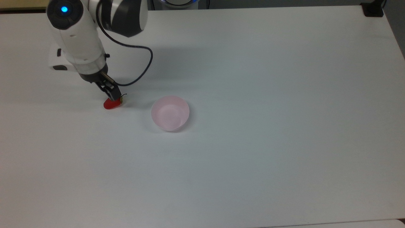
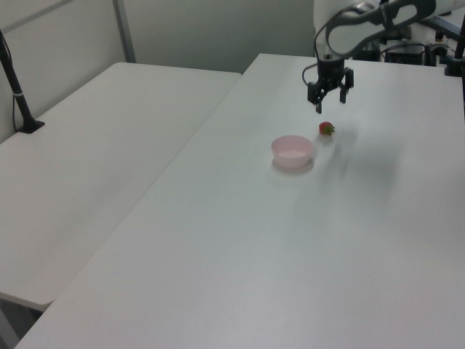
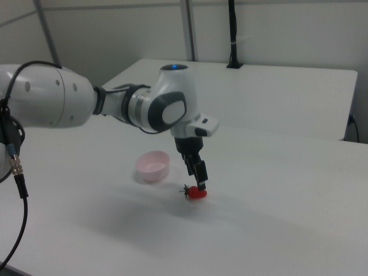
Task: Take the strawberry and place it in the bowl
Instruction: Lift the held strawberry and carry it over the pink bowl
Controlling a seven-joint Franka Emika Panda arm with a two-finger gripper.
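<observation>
Your end effector (image 2: 329,102) hangs just above the strawberry (image 1: 111,104), and in the left view its 2 fingers (image 2: 317,106) stand apart with nothing between them, so it is open. In the top view the end effector (image 1: 113,92) covers the strawberry's upper edge; in the right view the end effector (image 3: 200,175) has its tips right at the top of the strawberry (image 3: 196,193), and you cannot tell whether they touch it. The strawberry (image 2: 326,129) lies on its side on the white table (image 1: 253,142), its green cap toward the bowl (image 1: 170,113) in the top view. The pink bowl (image 3: 152,166) sits upright near the strawberry, apart from it, on the top view's right. In the left view the bowl (image 2: 292,151) is nearer the camera than the strawberry.
</observation>
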